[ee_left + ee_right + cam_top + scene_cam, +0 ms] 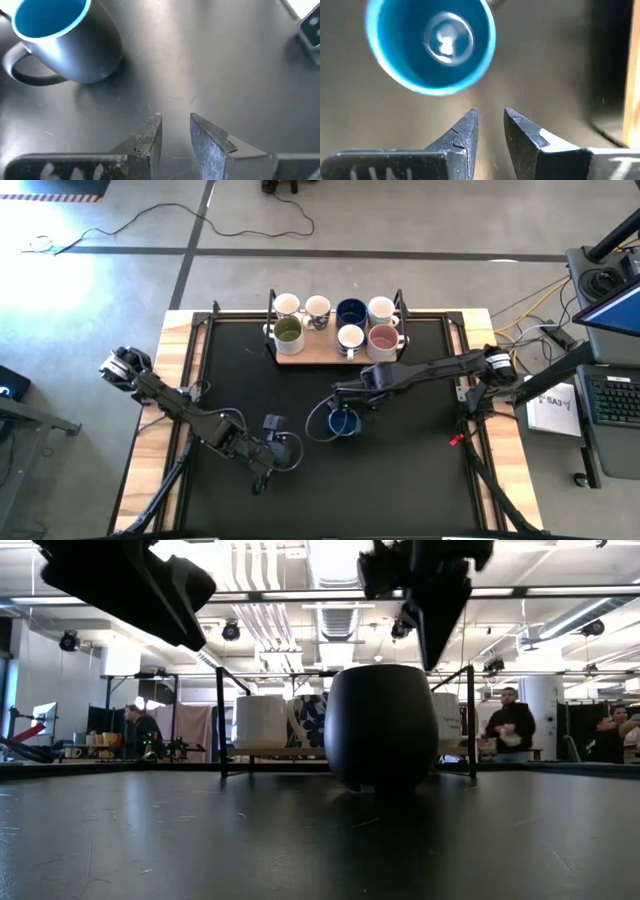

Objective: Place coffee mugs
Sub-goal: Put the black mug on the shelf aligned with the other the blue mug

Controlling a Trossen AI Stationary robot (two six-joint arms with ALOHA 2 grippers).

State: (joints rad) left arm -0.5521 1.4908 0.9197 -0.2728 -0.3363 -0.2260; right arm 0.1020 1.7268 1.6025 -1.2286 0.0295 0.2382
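Observation:
A dark blue mug [345, 423] with a bright blue inside stands upright on its base on the black mat, its handle [25, 75] toward the table's far side. In the low view the mug [380, 725] fills the middle. My right gripper [490, 117] hangs just above the mug's rim, pointing down, its fingers a little apart with nothing between them. My left gripper [175, 122] is nearer the front edge, left of the mug, slanting down, open and empty. Several other mugs stand on a wooden tray [330, 352] at the far centre: white ones, a dark blue [350, 310], an olive-green [288, 332] and a pinkish [384, 338].
The tray has a black metal frame [270, 315] with upright posts. Wooden table borders [180, 380] run along both sides of the mat. A small red item [455, 440] lies at the mat's right edge. People [512, 725] stand in the room beyond the table.

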